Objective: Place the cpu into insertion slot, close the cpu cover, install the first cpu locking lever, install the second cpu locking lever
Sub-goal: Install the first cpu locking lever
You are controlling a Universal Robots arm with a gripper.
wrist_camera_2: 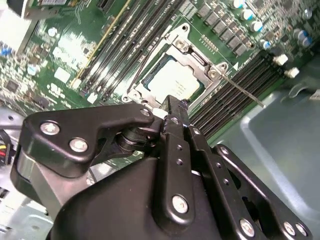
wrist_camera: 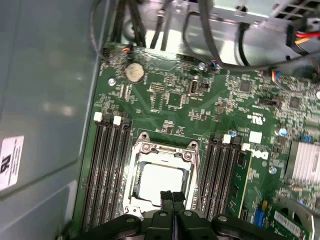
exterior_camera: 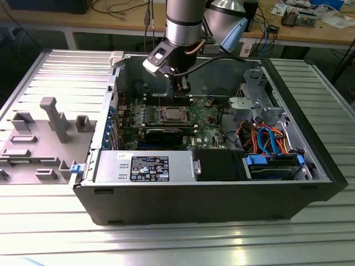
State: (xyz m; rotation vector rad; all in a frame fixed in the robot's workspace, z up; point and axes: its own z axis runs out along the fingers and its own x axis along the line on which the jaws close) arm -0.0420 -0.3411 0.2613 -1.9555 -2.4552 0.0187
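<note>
The gripper [wrist_camera: 168, 196], fingers pressed together on nothing, hangs over one edge of the cpu cover [wrist_camera: 165, 148], which lies flat over the cpu [wrist_camera: 159, 181] seated in the insertion slot [exterior_camera: 161, 115]. Print on the near sticker [exterior_camera: 150, 168] is too small to read.

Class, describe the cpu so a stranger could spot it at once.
Inside the open computer case, find the green motherboard. Between its long black slots sits a silver frame, the cpu cover; the cpu is the flat pale square in its window, not the small round coin battery.
</note>
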